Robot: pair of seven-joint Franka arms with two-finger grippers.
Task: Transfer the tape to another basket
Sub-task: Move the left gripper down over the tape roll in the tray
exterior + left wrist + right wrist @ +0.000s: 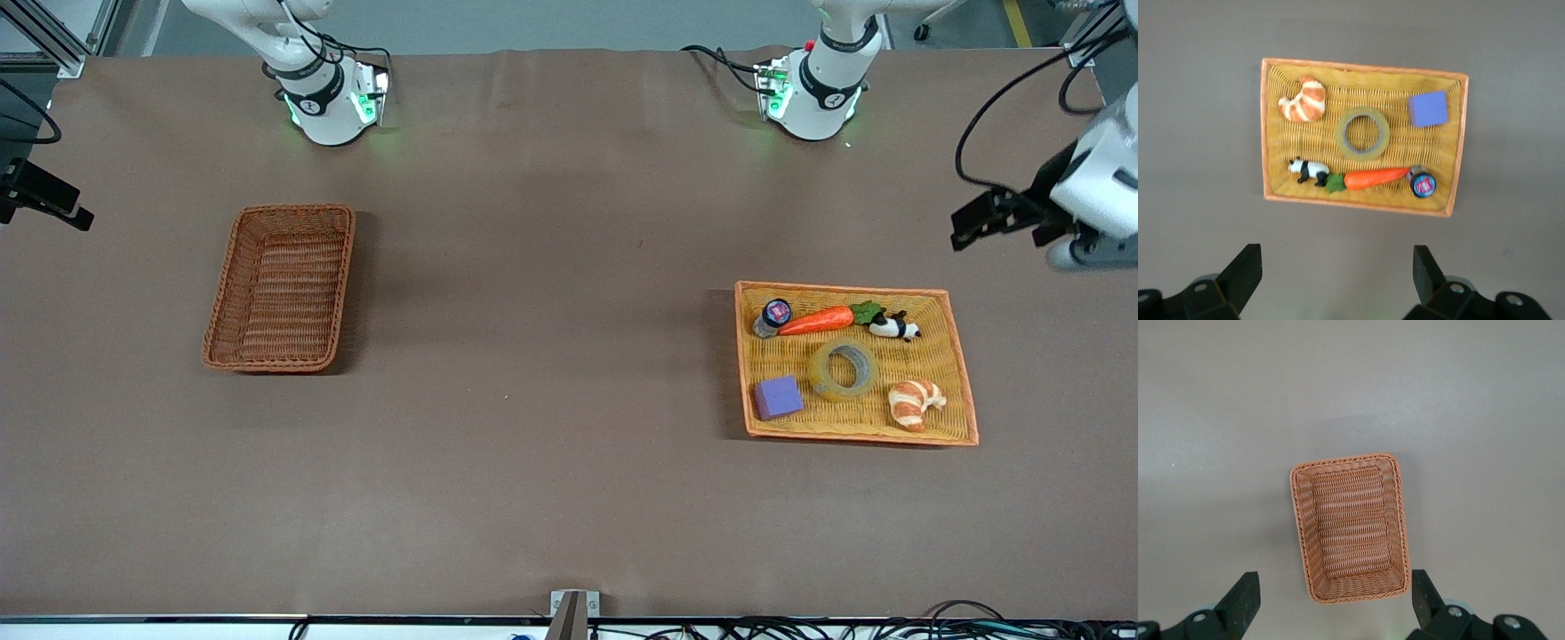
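The tape [818, 375] is a yellowish ring lying flat in the middle of the light orange-yellow tray [840, 287]. It also shows in the left wrist view [1341, 137]. The dark reddish-brown basket [293, 209] stands empty toward the right arm's end of the table, and shows in the right wrist view [1345, 461]. My left gripper [1337, 248] is open and empty, high over bare table beside the tray [1365, 67]. My right gripper [1335, 573] is open and empty, high over bare table by one short end of the basket.
The tray also holds a croissant [916, 404], a purple cube [779, 396], a toy carrot [818, 320], a small panda [893, 327] and a small jar [772, 316]. The carrot lies close beside the tape. Brown tabletop lies between the basket and the tray.
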